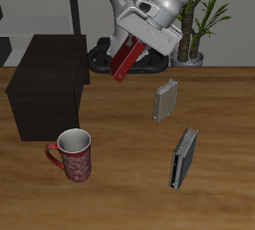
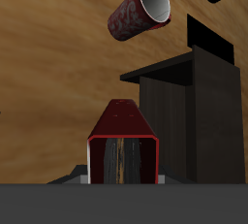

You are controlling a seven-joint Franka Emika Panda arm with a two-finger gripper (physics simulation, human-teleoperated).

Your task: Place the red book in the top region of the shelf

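While the fingers (image 1: 133, 48) clamp it aloft, the red book (image 1: 125, 61) hangs tilted, long axis slanting toward the shelf (image 1: 45, 85).

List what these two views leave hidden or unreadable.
- Fingers: hidden in the exterior view by the gripper body, with only the tips showing in the wrist view.
- Red book: cover text too small in both views.
- Shelf: inside hidden by its walls; cut off in the wrist view.
- Mug: pattern too blurred.
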